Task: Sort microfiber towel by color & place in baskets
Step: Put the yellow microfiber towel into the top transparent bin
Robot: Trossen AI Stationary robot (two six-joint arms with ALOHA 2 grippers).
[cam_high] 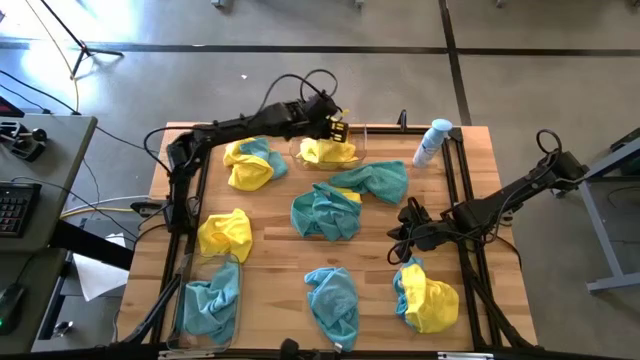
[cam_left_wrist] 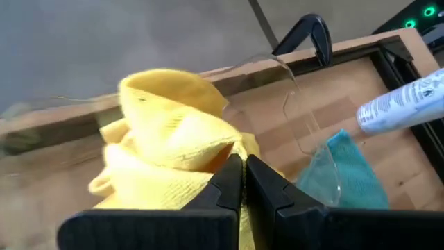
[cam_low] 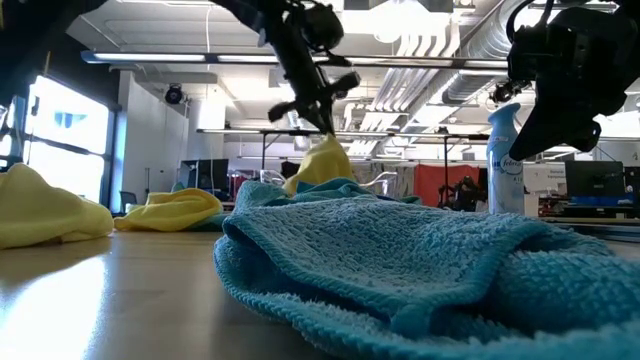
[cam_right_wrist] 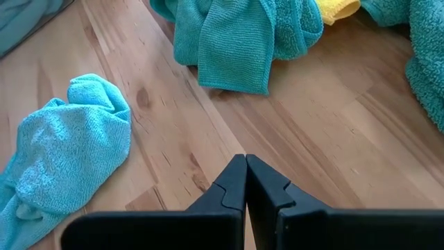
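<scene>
The left end effector (cam_high: 337, 130), fingers pinched together, hangs over the far clear basket (cam_high: 362, 135) holding a yellow towel (cam_high: 326, 151). A teal towel (cam_high: 212, 300) sits in the near basket (cam_high: 186, 270). The right end effector (cam_high: 405, 228) waits closed and empty above the worktop (cam_high: 275, 250); I'd say most cloths remain unsorted.

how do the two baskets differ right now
The far basket holds a yellow towel, with the left gripper over it; the near-left basket holds a teal towel and has no gripper nearby. The far basket sits at the table's far edge by the spray bottle; the other sits at the near-left corner. Both are clear plastic bins.
</scene>
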